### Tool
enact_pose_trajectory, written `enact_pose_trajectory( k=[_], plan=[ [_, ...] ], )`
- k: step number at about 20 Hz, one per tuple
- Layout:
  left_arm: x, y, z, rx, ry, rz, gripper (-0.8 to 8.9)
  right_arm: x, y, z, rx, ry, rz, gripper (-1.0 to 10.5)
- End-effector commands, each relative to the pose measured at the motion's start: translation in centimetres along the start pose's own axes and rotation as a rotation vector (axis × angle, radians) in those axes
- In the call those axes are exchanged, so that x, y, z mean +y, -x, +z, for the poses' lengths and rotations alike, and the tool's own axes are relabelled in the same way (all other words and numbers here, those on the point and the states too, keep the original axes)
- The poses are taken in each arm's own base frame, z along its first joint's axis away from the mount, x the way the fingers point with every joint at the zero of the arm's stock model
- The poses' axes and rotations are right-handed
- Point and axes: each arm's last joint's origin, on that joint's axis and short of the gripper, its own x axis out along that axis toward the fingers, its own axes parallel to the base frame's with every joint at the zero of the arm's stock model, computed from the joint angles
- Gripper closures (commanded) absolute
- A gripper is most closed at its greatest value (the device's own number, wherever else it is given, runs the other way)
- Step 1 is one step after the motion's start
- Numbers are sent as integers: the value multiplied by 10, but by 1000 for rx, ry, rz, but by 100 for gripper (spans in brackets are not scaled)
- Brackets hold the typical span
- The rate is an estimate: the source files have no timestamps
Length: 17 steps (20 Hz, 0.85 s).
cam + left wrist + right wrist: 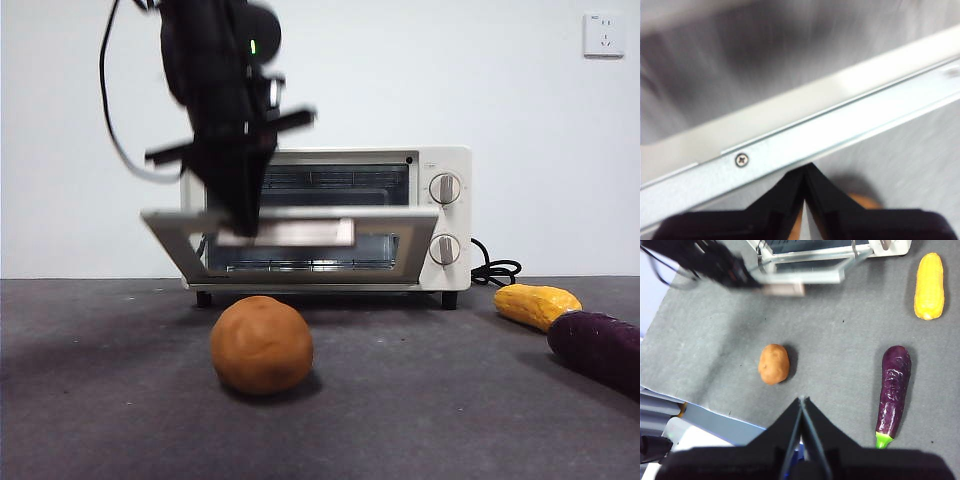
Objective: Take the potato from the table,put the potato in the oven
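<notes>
Two grippers: the left gripper [236,225], clenched empty, touches the oven [440,215] door's beige handle [300,232]; the right gripper [802,402] hovers clenched. Potato [262,344] sits on the worktop [420,410], near the half-open door.

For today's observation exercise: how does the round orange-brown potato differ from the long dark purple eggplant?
The round orange-brown potato is ball-shaped and matte; the long dark purple eggplant is oblong and glossy, with a green stem end. The potato is much shorter than the eggplant. Both lie untouched on the dark grey table.
</notes>
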Motion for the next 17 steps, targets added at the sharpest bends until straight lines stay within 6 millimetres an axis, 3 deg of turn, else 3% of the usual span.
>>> enact_pose_trajectory(
  k=[1, 6, 12, 15, 17],
  plan=[
    [9, -25, 5, -33, 11, 47, 819, 1, 1, 1, -8, 16, 3, 948],
    [7, -37, -3, 7, 21, 50, 819, 1, 1, 1, -8, 16, 2, 948],
    [-15, -38, -7, 14, -59, 38, 819, 1, 1, 1, -8, 17, 2, 948],
    [-24, -26, -13, 23, -137, 33, 819, -1, -1, 2, 0, 13, 2, 948],
    [-28, -8, -18, 1, -162, 27, 819, -2, -3, 3, 6, 27, 3, 947]
  ],
)
